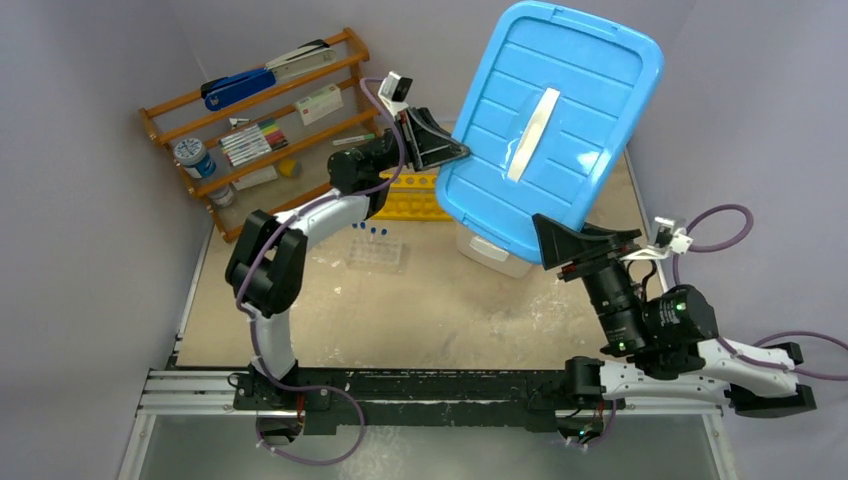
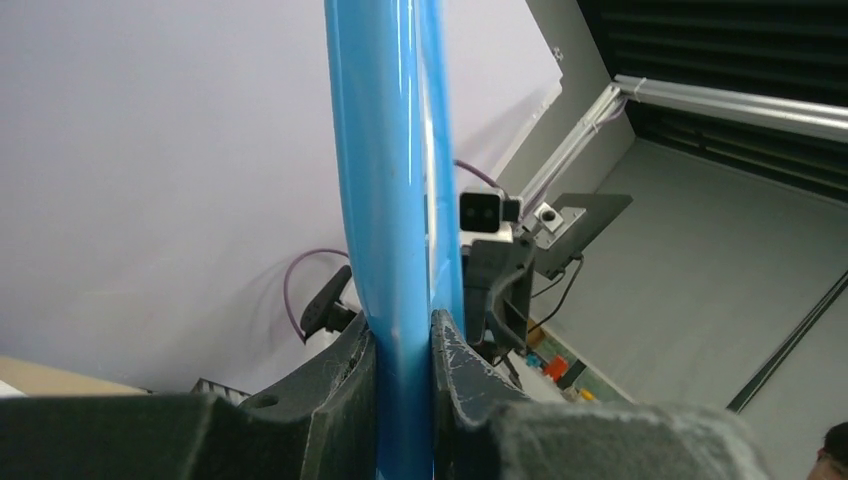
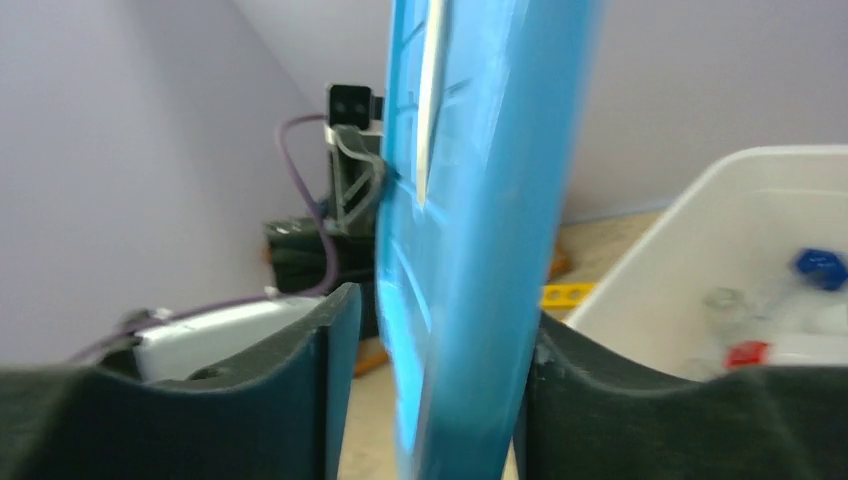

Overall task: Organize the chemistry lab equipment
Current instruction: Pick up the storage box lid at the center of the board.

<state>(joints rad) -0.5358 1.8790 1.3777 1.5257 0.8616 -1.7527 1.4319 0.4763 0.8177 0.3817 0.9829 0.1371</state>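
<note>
Left gripper tight on edge of tilted blue lid [image 1: 592,108], right gripper half open at another edge, white bin [image 1: 495,258] beneath

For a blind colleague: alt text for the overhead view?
A blue bin lid is held tilted above a white bin: left gripper at its left edge, right gripper at its lower edge. Left of it: yellow rack, tube tray, wooden shelf.

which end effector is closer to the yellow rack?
Left: the left end effector grips the blue lid right beside the yellow rack; the right end effector is half open at the lid's opposite edge, farther off.
</note>
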